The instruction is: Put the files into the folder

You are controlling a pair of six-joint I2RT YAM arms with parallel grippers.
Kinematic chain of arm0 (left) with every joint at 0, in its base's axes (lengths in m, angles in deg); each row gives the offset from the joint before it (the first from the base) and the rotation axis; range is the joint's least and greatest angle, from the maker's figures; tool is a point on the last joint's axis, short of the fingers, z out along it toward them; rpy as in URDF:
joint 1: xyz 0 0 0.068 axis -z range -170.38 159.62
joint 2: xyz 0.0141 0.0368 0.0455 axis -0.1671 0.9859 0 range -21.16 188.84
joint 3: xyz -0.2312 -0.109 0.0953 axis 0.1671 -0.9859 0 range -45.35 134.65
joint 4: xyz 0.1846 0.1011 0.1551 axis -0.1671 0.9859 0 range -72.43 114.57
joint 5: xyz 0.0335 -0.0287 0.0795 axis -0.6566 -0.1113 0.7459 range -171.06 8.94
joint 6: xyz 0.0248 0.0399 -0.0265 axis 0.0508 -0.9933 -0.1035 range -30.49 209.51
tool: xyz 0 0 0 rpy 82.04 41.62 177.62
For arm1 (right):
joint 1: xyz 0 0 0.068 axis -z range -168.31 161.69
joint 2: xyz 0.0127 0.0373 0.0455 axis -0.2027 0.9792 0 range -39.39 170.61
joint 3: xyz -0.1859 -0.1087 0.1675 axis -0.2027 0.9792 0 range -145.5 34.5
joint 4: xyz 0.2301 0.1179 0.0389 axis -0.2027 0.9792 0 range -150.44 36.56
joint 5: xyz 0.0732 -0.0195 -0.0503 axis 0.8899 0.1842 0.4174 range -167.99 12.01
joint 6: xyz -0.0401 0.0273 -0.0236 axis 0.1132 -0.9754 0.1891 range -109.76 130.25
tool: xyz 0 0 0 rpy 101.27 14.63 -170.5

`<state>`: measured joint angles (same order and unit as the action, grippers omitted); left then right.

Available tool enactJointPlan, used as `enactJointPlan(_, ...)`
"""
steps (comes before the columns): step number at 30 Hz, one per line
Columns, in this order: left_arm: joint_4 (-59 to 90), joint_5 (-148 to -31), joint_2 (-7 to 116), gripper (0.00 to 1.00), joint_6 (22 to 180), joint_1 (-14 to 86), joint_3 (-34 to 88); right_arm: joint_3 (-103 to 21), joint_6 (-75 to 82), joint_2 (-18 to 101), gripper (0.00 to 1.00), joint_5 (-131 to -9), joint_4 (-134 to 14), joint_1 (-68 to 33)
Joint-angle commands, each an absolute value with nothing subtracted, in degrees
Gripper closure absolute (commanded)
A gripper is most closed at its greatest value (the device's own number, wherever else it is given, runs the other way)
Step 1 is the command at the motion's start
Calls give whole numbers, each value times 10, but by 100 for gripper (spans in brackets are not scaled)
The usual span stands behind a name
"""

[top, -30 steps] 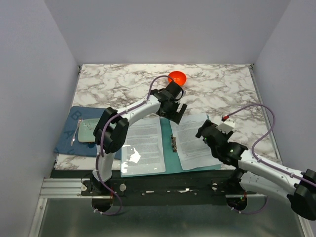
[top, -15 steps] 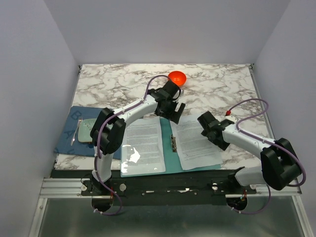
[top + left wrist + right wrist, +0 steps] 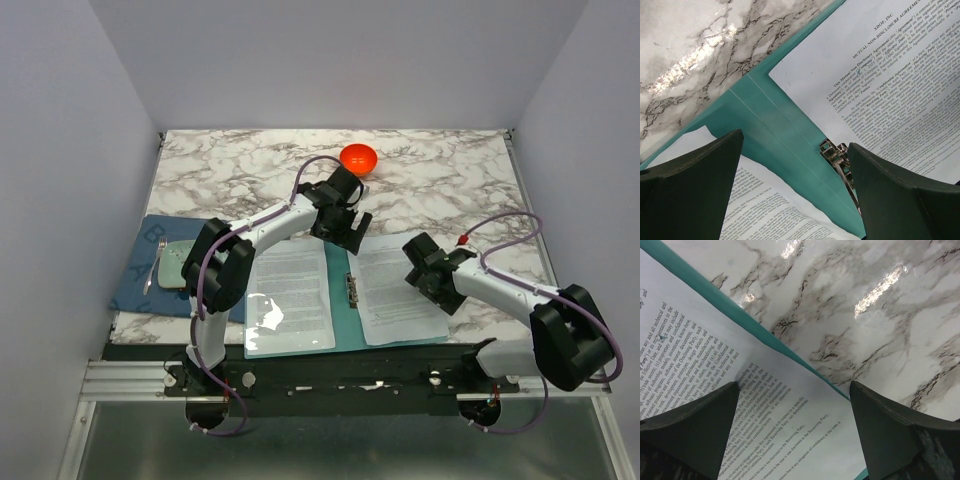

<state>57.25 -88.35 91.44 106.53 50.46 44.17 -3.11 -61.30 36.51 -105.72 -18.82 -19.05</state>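
Observation:
The teal folder (image 3: 345, 325) lies open near the table's front edge, its metal clip (image 3: 352, 289) on the spine. One printed sheet of the files (image 3: 292, 285) lies on the left half under a shiny clear sleeve. More files (image 3: 392, 300) lie slightly askew on the right half. My left gripper (image 3: 349, 231) hangs open over the spine's far end. In the left wrist view the folder (image 3: 771, 127), clip (image 3: 837, 154) and files (image 3: 890, 85) show between its open jaws (image 3: 795, 142). My right gripper (image 3: 426, 270) hovers open over the right sheet's far right part. The right wrist view shows files (image 3: 740, 390) and the folder edge (image 3: 765, 332) below its open jaws (image 3: 792, 385).
An orange bowl (image 3: 358, 157) sits at the back of the marble table (image 3: 440, 175), just beyond the left gripper. A dark blue mat (image 3: 150, 290) on the left carries a pale green tray (image 3: 178, 266). Grey walls close in both sides and the back.
The right arm has come down and turned, and its gripper still sits over the right sheet. The left gripper has shifted slightly nearer the folder's spine. Both jaws stayed open.

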Motion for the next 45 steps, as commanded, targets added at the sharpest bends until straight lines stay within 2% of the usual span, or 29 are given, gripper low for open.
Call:
enactJointPlan(1,564,-897,894,1,1066,503,440,-19,-627,346,0,-1044,-195,-188)
enactJointPlan(21,570,-891,911,1,1090,521,446,-3,-598,265,0,-1020,-204,-190)
enactJointPlan(32,589,-840,940,1,1117,558,450,4,-581,194,0,-1025,-166,-189)
enactJointPlan(36,589,-801,946,1,1122,558,444,28,-507,152,0,-1000,-277,-193)
enactJointPlan(39,591,-791,954,1,1125,560,447,75,-416,100,16,-954,-409,-194)
enactJointPlan(40,591,-790,955,1,1126,562,452,86,-401,92,31,-927,-465,-193)
enactJointPlan(41,591,-787,957,1,1127,563,453,100,-389,87,37,-916,-488,-193)
enactJointPlan(43,592,-783,965,1,1128,569,461,111,-357,78,48,-888,-543,-194)
enactJointPlan(45,594,-777,972,1,1127,573,467,125,-327,78,51,-865,-581,-194)
